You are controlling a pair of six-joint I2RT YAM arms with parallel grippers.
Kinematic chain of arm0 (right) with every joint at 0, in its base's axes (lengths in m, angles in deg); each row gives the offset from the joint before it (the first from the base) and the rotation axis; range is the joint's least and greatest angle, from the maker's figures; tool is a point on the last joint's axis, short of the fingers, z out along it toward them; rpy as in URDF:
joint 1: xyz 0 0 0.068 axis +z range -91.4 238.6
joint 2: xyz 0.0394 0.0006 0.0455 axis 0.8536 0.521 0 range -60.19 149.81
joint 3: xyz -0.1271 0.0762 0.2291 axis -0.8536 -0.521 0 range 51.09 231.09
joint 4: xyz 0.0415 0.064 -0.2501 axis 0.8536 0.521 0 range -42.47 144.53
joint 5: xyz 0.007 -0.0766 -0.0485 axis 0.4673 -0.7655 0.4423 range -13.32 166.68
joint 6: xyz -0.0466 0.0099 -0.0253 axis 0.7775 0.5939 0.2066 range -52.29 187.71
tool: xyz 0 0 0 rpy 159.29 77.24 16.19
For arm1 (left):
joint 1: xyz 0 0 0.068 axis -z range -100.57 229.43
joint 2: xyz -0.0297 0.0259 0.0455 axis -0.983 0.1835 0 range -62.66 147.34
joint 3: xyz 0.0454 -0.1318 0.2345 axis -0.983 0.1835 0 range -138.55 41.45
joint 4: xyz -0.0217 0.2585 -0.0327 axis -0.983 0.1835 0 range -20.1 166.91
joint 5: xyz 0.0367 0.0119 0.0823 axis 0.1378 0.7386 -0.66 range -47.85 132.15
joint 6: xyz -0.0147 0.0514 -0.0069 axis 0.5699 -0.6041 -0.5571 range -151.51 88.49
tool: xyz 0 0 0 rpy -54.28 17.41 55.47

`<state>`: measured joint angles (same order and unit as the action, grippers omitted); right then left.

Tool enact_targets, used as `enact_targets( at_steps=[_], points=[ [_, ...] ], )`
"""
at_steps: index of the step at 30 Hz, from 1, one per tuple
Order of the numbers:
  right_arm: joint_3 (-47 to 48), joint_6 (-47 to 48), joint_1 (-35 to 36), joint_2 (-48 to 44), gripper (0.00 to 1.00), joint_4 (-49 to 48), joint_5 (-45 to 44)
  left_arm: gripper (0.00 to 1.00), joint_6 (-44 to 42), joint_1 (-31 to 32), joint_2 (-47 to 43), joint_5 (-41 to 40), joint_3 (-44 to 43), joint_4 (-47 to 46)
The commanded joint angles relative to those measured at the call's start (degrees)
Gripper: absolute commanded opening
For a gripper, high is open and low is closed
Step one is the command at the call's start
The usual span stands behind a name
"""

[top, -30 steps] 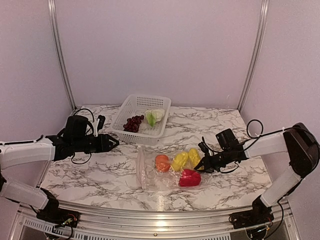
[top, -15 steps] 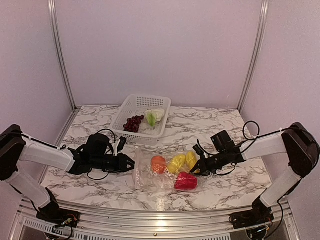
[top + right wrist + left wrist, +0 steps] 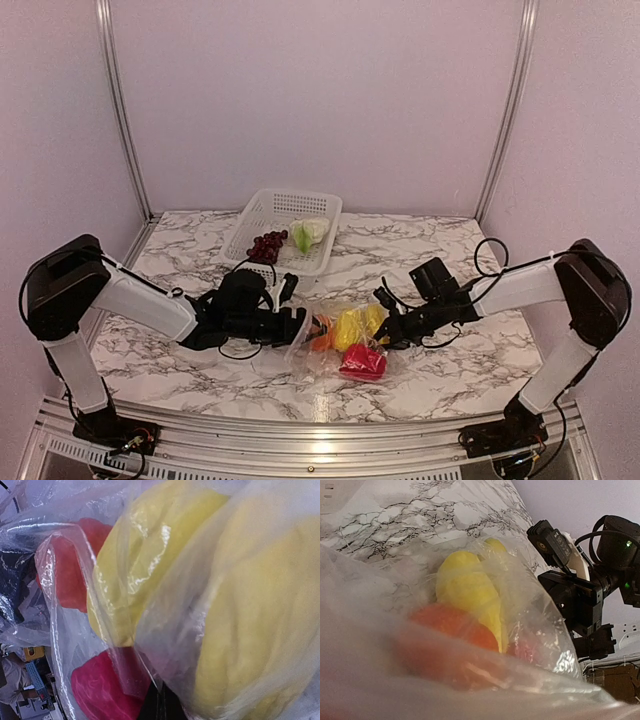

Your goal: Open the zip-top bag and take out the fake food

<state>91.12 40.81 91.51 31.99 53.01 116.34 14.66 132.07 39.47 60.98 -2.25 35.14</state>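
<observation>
- L gripper (image 3: pixel 298 326) is sitting at the 9 o'clock end, the mouth, of the large clear crinkly zip-top bag (image 3: pixel 312 362). Its jaws are hiding in plastic, so can't tell if spread or clamped.
- The bag is lying mid-table, at 6 o'clock from the white perforated plastic basket (image 3: pixel 285 205).
- Imo L should be going in low for the round orange fruit piece (image 3: pixel 320 335), the nearest one, w/o snagging film.
- R gripper (image 3: pixel 386 335) is sitting at the 3 o'clock end and should be anchoring the bag. Its jaws are shut.
- Vs 1 s ago: L arm is arriving from the table's 9 o'clock edge, R is nudging toward 9 o'clock, and the bag is bunching shorter.
</observation>
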Motion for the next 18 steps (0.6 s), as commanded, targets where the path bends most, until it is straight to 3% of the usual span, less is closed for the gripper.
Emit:
enact_targets(
  at_steps=[1, 8, 11, 18],
  points=[
    [3.2, 1.1, 0.8, 0.8, 0.0, 0.9, 0.7, 0.78, -2.6, 0.7, 1.7, -5.7, -5.1, 7.3],
    [2.6, 1.7, 0.8, 1.4, 0.0, 0.6, 0.4, 0.76, -6.2, 0.9, 7.7, -9.9, -12.3, 21.8],
    [2.6, 2.3, 0.8, 1.6, 0.0, 1.4, -0.1, 0.66, -6.4, 0.9, 7.1, -11.4, -12.7, 24.5],
    [0.9, 3.5, 0.4, 0.8, 0.0, 2.8, -1.7, 0.36, -6.6, 0.4, -6.1, -10.7, -3.3, 18.0]
  ],
)
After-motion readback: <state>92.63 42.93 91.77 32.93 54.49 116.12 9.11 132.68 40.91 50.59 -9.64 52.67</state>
